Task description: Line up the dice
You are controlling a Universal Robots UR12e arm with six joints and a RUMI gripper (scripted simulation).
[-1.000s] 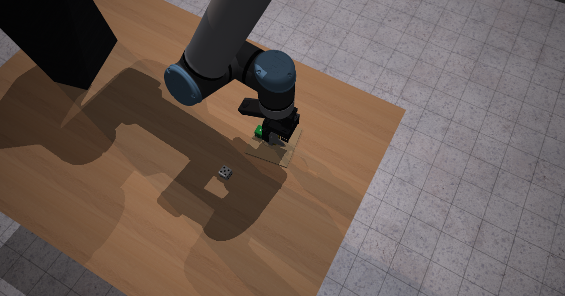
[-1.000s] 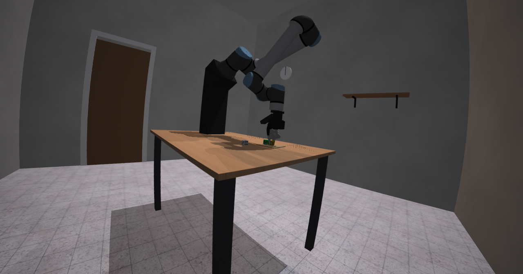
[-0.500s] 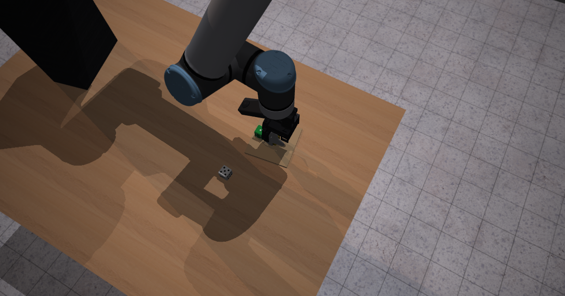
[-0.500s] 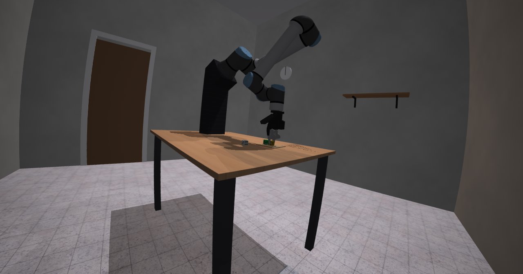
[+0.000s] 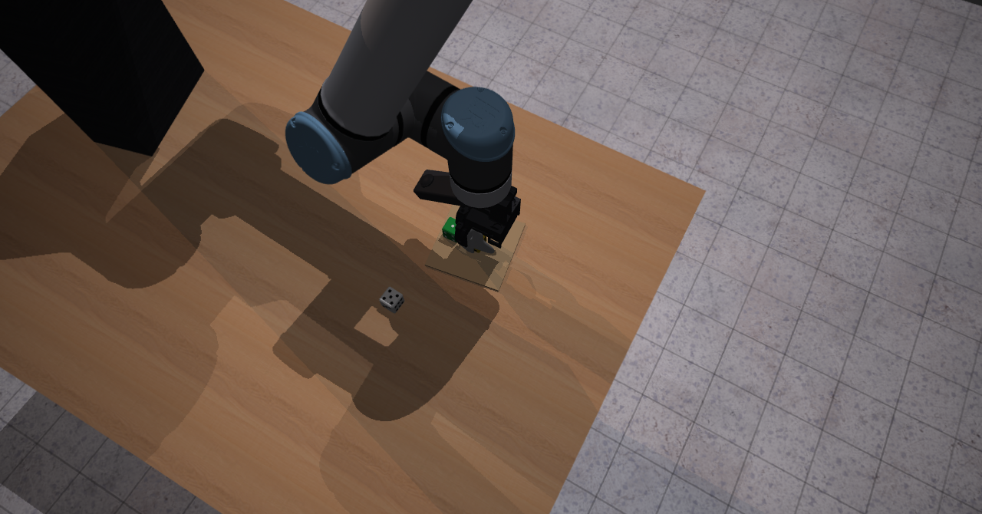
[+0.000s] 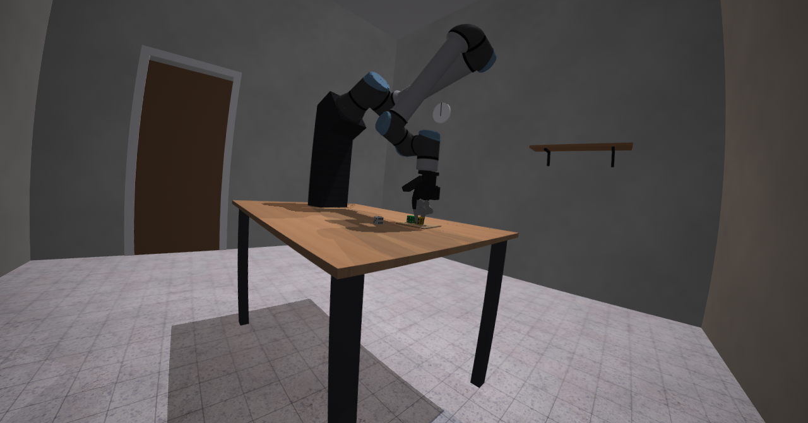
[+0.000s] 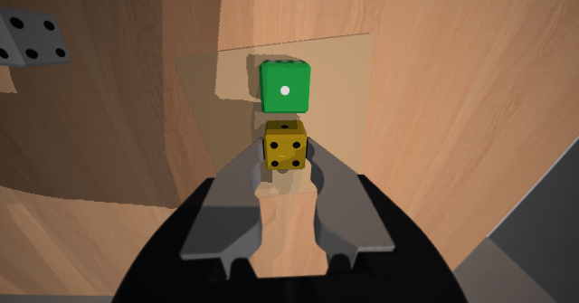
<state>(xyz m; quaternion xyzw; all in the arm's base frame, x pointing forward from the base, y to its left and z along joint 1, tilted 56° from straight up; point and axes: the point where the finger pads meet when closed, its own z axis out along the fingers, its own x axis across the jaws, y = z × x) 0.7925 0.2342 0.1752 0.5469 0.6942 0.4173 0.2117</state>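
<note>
The green die (image 5: 449, 228) (image 6: 409, 218) (image 7: 285, 99) lies flat on the tan mat (image 5: 489, 278) (image 6: 433, 226) (image 7: 339, 90), with one on top, on the base side. My gripper (image 5: 479, 244) (image 7: 284, 138) is shut on the yellow die (image 6: 420, 220) (image 7: 285, 156), which shows four on top. The yellow die is level, beyond the green one from the base, with a small gap between them. I cannot tell whether it touches the mat. The white die (image 5: 391, 298) (image 6: 377, 220) (image 7: 42, 38) lies off the mat on the table, with five on top.
The wooden table (image 5: 522, 401) (image 6: 316, 245) carries the mat near its far end from the black robot pedestal (image 5: 103, 51) (image 6: 329, 160). The arm casts wide shadows over the table and part of the mat. A wall shelf (image 6: 581, 146) is far behind.
</note>
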